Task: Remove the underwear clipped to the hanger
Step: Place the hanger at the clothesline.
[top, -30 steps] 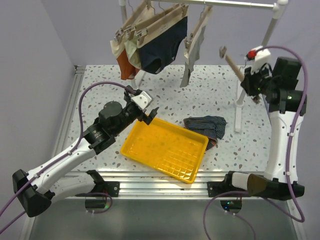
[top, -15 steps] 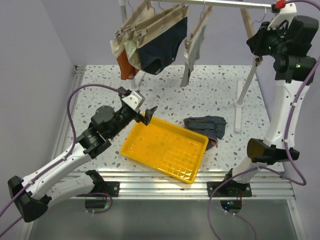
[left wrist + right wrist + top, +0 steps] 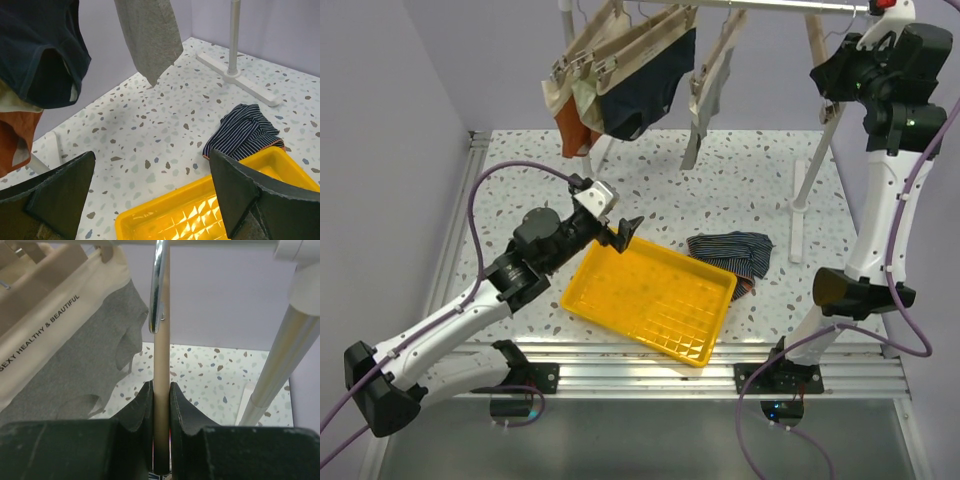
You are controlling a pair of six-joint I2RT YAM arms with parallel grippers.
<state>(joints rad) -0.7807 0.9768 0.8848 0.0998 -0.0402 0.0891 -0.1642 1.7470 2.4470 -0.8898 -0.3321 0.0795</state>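
Several pieces of underwear hang clipped on hangers from the rail: navy [image 3: 642,95], orange-red [image 3: 572,132], cream [image 3: 582,100] and grey [image 3: 706,92]. Striped navy underwear [image 3: 732,252] lies on the table beside the yellow tray [image 3: 650,295]. My right gripper [image 3: 825,80] is up at the rail, shut on a bare wooden hanger [image 3: 814,38]. In the right wrist view its bar [image 3: 161,360] stands between the jaws and its metal hook [image 3: 158,285] reaches the rail. My left gripper [image 3: 620,232] stands open over the tray's far left corner, its fingers [image 3: 50,195] wide apart and holding nothing.
The white rack pole [image 3: 817,160] and its foot [image 3: 798,235] stand on the speckled table at the right. A purple wall closes the left side. In the left wrist view the navy [image 3: 40,50] and grey [image 3: 150,35] pieces hang above the table.
My right arm has risen from beside the rack pole up to the rail, carrying the bare wooden hanger. The left arm has shifted slightly and stays open.
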